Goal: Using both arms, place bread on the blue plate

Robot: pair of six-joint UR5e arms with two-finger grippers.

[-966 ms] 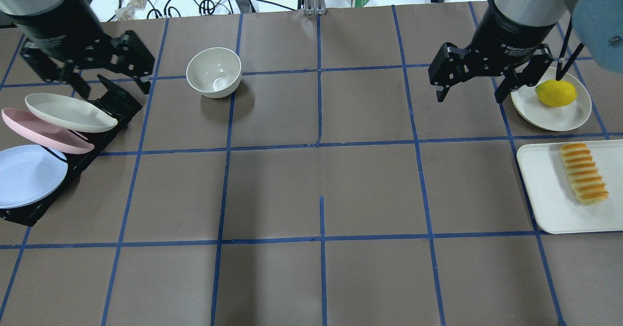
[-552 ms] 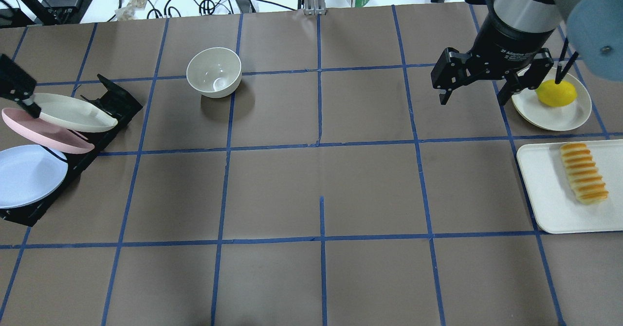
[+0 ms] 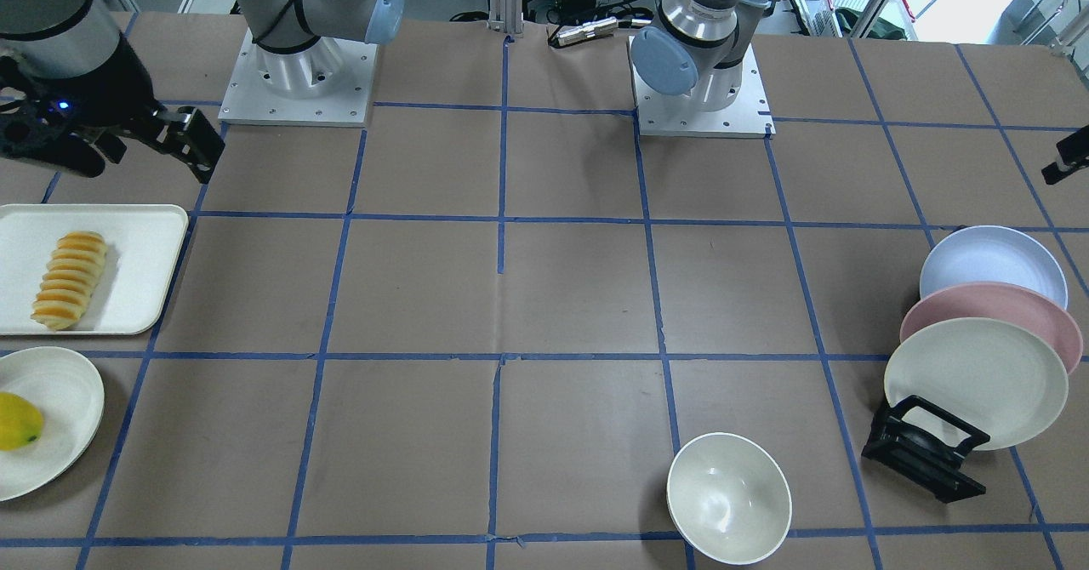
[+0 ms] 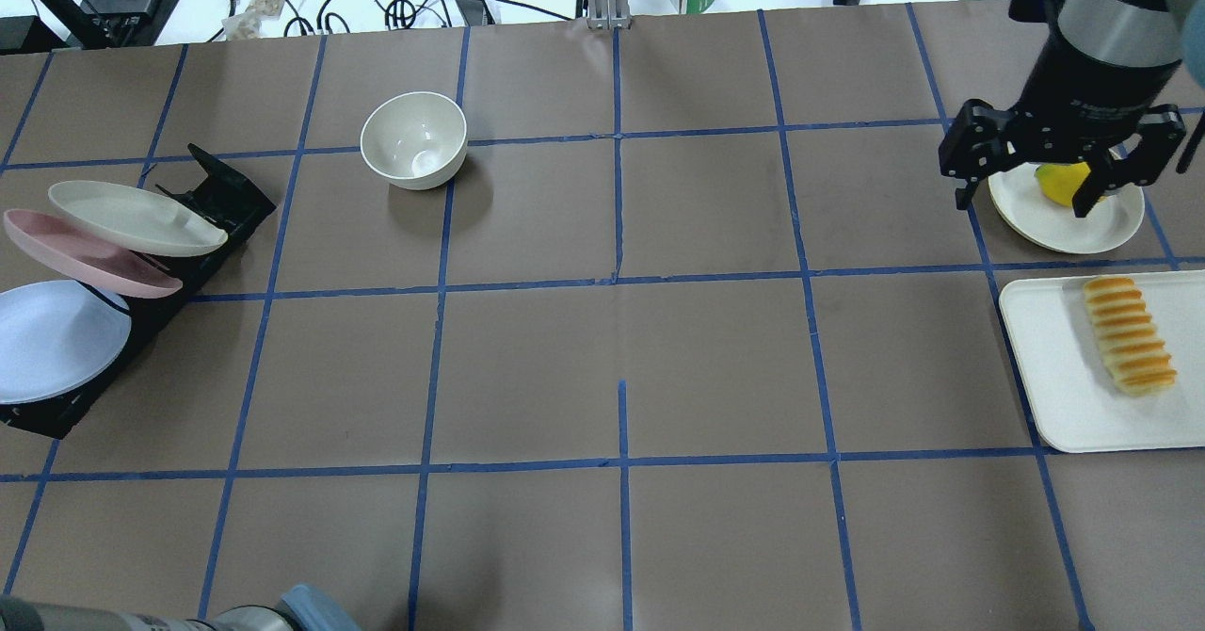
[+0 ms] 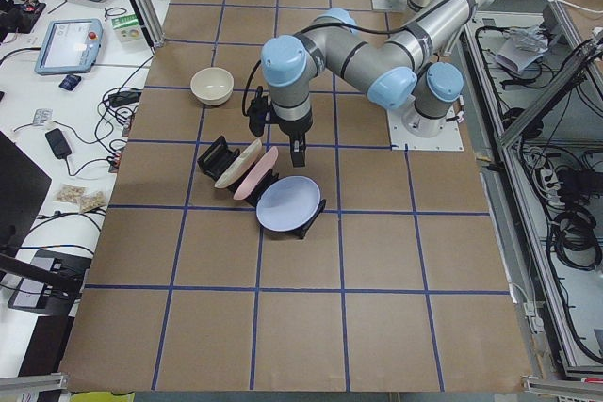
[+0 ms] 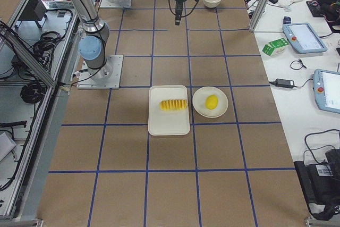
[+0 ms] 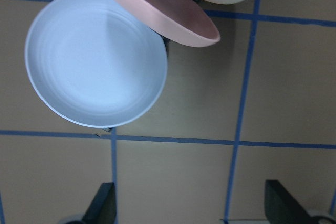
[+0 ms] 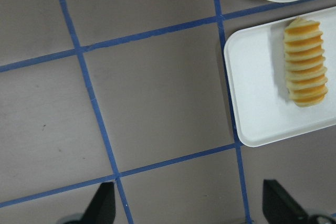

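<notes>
The bread (image 4: 1128, 334) lies on a white tray (image 4: 1054, 377) at the right edge; it also shows in the front view (image 3: 68, 279) and the right wrist view (image 8: 304, 62). The blue plate (image 4: 52, 339) leans in a black rack (image 4: 226, 193) at the far left, and shows in the left wrist view (image 7: 94, 59). My right gripper (image 4: 1021, 202) is open and empty, raised above the table by the tray's left edge. My left gripper (image 7: 191, 208) is open and empty, high above the table beside the blue plate; only one fingertip (image 3: 1068, 157) shows in the front view.
A pink plate (image 4: 85, 254) and a cream plate (image 4: 132, 218) lean in the same rack behind the blue one. A white bowl (image 4: 414, 138) stands mid-left. A lemon (image 4: 1054, 184) sits on a cream plate (image 4: 1101, 226) beyond the tray.
My left gripper has moved left, out of the overhead view, away from the rack's far end. My right gripper has moved right, toward the tray. Both stay open.
</notes>
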